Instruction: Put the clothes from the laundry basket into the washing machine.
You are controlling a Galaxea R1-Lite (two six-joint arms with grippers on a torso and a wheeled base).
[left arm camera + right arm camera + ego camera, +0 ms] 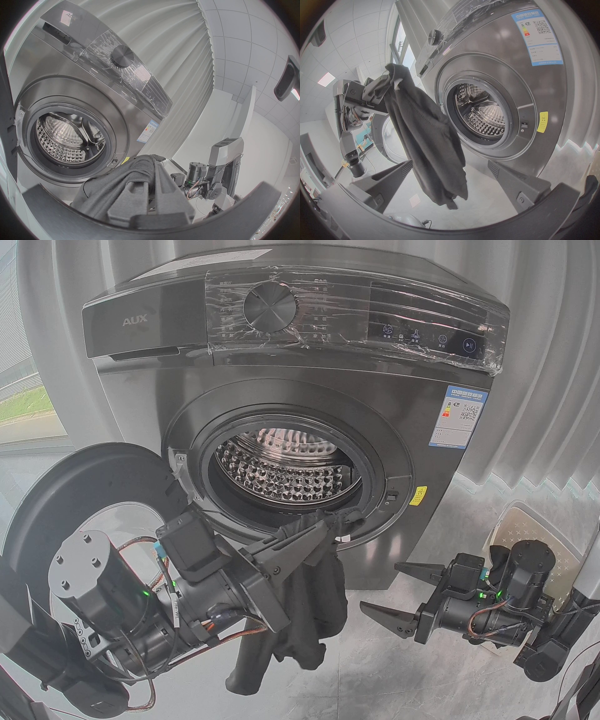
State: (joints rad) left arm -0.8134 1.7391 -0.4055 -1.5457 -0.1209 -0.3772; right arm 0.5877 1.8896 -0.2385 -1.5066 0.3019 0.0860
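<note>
A grey front-loading washing machine [300, 396] stands ahead with its round door [87, 490] swung open to the left, baring the steel drum [281, 471]. My left gripper [334, 524] is shut on a dark garment [312, 602], held just below the drum's opening; the cloth hangs down toward the floor. The garment [125, 181] drapes over the left gripper [153, 165], and the same garment [428, 137] dangles in front of the machine [500, 78]. Lower right, my right gripper [400, 593] stands open and holds nothing. The laundry basket [537, 540] sits at the far right, behind the right arm.
Pale curtains [550, 365] hang behind and to the right of the machine. The floor [387, 671] is light marble tile. A window [25, 365] lies at the left edge. The open door takes up the space left of the drum.
</note>
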